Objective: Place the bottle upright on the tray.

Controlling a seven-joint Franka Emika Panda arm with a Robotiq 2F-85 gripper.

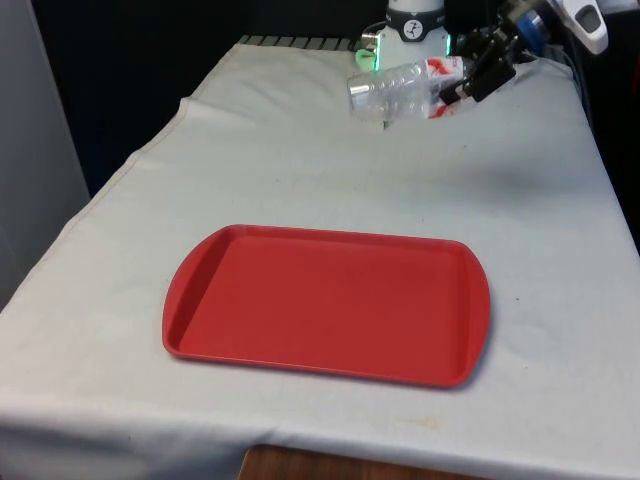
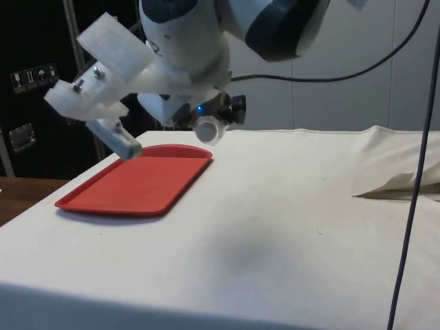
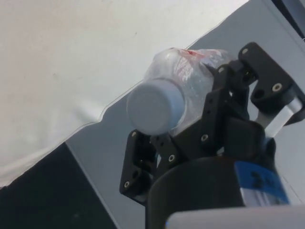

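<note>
— Looking across the table, we see the gripper up near the far edge, toward the front view's right corner, with the clear plastic bottle clamped between its black fingers. Do we agree the bottle is off the cloth?

— We do. It hangs in the air, lying nearly on its side, its base pointing to the front view's left and its red-and-white label next to the jaws. A faint shadow sits on the white cloth below it.

— In the wrist view we see the pale cap facing the camera, and the fingers pressed against the crumpled plastic on both sides, so the jaws are closed on the bottle.

— From the side, we make out the cap just under the arm; the body behind it is mostly hidden, so its tilt there is hard to judge.

— And the red tray lies flat and bare near the table's front edge, well apart from the bottle. In the side view we see the tray by the far corner.
</note>
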